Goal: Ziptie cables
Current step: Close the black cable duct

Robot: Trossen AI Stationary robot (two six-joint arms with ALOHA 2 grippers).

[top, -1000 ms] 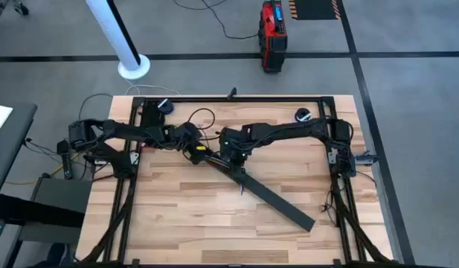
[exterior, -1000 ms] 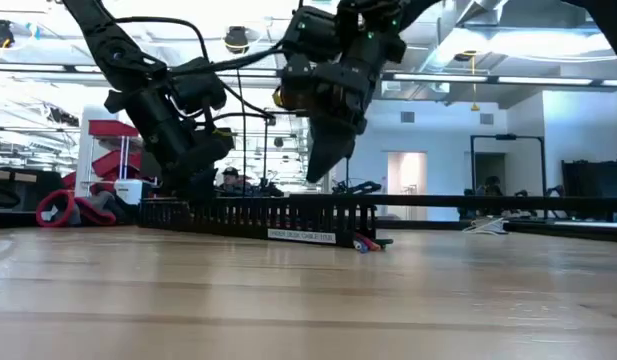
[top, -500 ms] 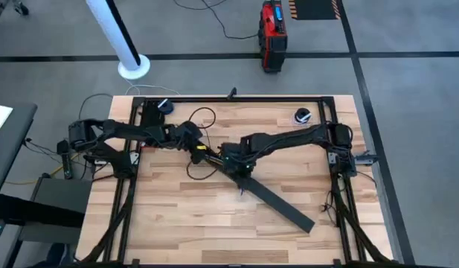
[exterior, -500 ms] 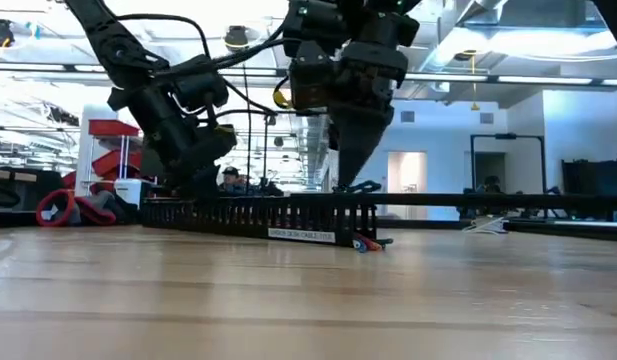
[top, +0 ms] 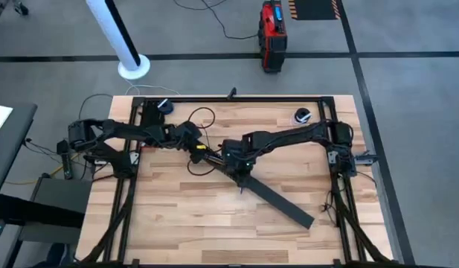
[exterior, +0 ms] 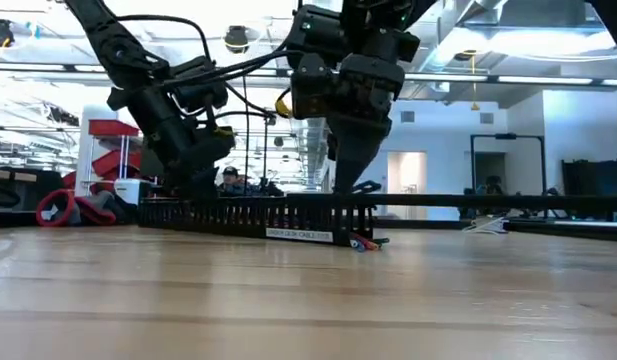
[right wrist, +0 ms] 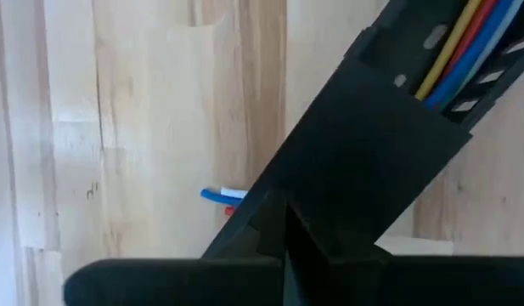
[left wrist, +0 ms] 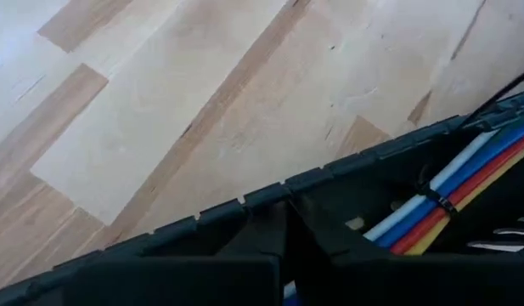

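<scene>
High view: right claw point(top: 242, 177) has lowered onto the cables point(right wrist: 462, 41).

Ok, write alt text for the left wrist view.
Coloured cables, white, blue, red and yellow, lie bundled inside a black slotted channel, with a thin black tie around them. Pale wooden table fills the rest of the picture.

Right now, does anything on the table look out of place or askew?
Mostly tidy. The long black slotted plastic channel lies diagonally across the wooden table, and the blue, red and yellow cables run inside it. Their loose ends poke out past the channel onto bare wood. Both grippers, left and right, sit over the channel.
</scene>
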